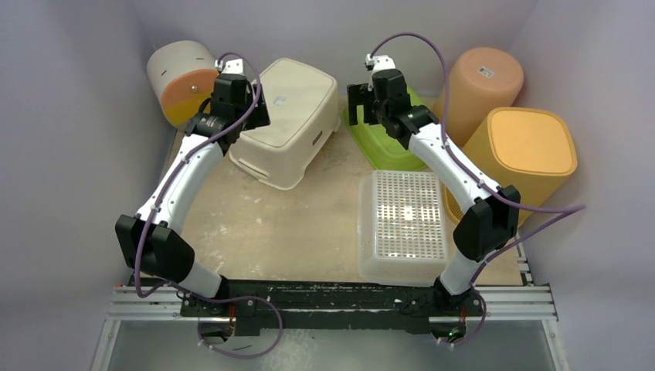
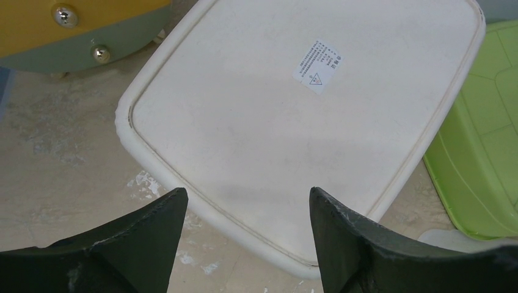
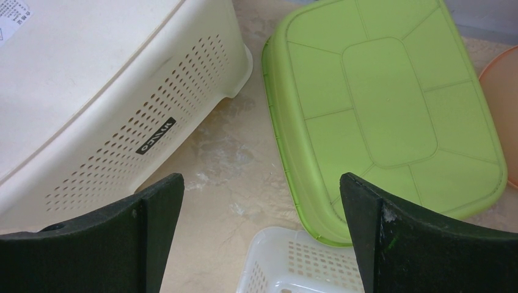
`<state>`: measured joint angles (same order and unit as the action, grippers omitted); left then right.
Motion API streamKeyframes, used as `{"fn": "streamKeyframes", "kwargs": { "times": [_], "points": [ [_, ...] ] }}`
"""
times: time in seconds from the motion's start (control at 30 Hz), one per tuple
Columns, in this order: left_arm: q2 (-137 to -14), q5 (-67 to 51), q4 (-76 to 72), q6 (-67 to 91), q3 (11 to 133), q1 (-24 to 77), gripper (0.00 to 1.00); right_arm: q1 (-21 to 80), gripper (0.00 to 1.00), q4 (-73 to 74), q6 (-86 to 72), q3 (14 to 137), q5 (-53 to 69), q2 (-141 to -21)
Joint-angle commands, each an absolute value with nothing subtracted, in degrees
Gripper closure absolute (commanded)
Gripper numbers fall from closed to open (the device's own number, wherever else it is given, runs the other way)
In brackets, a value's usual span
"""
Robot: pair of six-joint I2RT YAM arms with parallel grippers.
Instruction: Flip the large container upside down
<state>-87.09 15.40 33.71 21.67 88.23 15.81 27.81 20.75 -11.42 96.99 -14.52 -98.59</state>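
The large container (image 1: 290, 116) is a cream perforated tub at the back left of the table. It rests with its flat, stickered base (image 2: 293, 122) facing up, and its holed side wall (image 3: 91, 91) shows in the right wrist view. My left gripper (image 1: 251, 108) hovers over its near left corner, open and holding nothing (image 2: 247, 190). My right gripper (image 1: 357, 104) hangs open over the bare strip of table between the cream tub and a green one (image 3: 261, 177).
A green tub (image 1: 382, 135) lies base up right of the cream one. A white perforated basket (image 1: 403, 224) sits base up at front right. Two orange bins (image 1: 529, 151) (image 1: 479, 89) stand at back right. A beige and orange drum (image 1: 181, 81) lies at back left. Walls enclose three sides.
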Motion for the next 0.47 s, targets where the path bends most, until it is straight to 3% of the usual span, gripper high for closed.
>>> {"fn": "streamKeyframes", "kwargs": {
  "times": [0.0, 0.43],
  "points": [
    [-84.38, 15.31, 31.03, 20.45, 88.34, 15.73, 0.3, 27.94, 0.0, 19.63, -11.96, 96.87, -16.07, -95.54],
    [-83.78, 14.65, 30.48, 21.25, 86.78, 15.8, 0.3, 27.88, 0.0, 19.45, -11.71, 95.54, -17.98, -94.57]
  ]
}}
